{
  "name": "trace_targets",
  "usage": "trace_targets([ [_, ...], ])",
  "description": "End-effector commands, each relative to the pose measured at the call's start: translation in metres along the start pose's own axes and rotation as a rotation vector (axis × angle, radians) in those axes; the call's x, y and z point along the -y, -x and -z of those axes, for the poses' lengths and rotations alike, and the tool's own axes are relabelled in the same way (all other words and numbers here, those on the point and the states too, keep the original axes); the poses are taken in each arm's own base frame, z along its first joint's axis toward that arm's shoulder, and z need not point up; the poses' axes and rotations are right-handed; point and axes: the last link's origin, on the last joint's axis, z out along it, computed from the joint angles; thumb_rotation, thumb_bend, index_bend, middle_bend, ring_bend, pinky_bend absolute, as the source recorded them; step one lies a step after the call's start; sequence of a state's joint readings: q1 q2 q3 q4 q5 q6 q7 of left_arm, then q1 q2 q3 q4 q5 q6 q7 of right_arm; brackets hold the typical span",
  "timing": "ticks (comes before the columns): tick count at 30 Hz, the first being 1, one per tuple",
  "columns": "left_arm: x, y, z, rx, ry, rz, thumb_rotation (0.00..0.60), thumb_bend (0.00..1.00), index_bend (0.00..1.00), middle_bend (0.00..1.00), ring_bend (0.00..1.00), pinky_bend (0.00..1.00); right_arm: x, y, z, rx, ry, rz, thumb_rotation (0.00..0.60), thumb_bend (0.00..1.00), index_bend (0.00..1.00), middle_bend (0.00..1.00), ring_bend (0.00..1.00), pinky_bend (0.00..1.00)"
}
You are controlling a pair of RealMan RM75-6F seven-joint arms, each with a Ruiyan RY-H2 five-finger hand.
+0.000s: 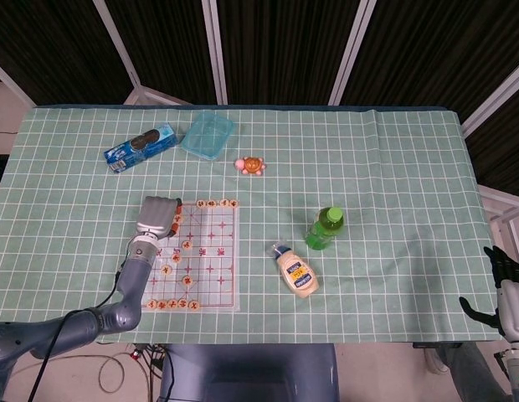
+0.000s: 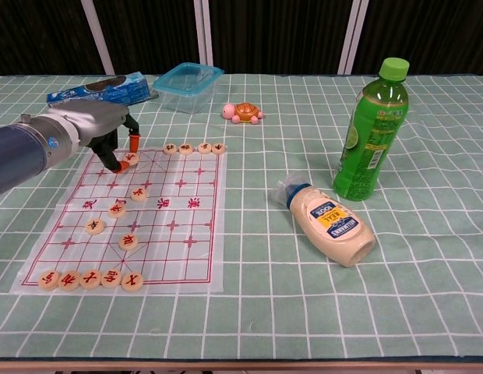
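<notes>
A clear sheet printed as a red chess board (image 1: 216,255) (image 2: 173,214) lies on the green checked cloth at front left. Round wooden pieces stand in a row at its far edge (image 2: 193,148) and its near edge (image 2: 89,278), with several loose between. My left hand (image 1: 157,219) (image 2: 97,128) hovers over the board's far left corner. Its orange-tipped fingers pinch one wooden piece (image 2: 129,158) that rests on the board. My right hand (image 1: 504,289) hangs off the table's front right corner, fingers spread, holding nothing; the chest view does not show it.
A blue cookie box (image 1: 141,146) (image 2: 101,89), a clear blue container (image 1: 208,134) (image 2: 187,78) and a toy turtle (image 1: 251,165) (image 2: 243,112) sit at the back. A green bottle (image 1: 325,228) (image 2: 372,132) stands right of centre, with a mayonnaise bottle (image 1: 296,270) (image 2: 331,222) lying beside it.
</notes>
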State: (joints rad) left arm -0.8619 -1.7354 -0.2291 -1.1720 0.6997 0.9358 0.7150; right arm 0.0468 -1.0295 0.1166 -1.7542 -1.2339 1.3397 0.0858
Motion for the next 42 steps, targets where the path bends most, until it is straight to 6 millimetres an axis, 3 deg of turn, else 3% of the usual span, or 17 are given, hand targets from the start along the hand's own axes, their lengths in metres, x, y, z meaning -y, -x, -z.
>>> trace_targets([
  [1,0.000,0.000,-0.002,-0.001,-0.005,0.001,0.600,0.33,0.49,1.00,1.00,0.99,0.000,0.000,0.000,0.000,-0.001,0.001,0.600,0.31,0.00,0.00,0.00,0.00],
  [42,-0.002,0.003,-0.018,0.002,-0.013,-0.010,0.600,0.33,0.46,1.00,1.00,0.99,0.000,0.000,0.000,0.002,0.002,-0.004,0.600,0.31,0.00,0.00,0.00,0.00],
])
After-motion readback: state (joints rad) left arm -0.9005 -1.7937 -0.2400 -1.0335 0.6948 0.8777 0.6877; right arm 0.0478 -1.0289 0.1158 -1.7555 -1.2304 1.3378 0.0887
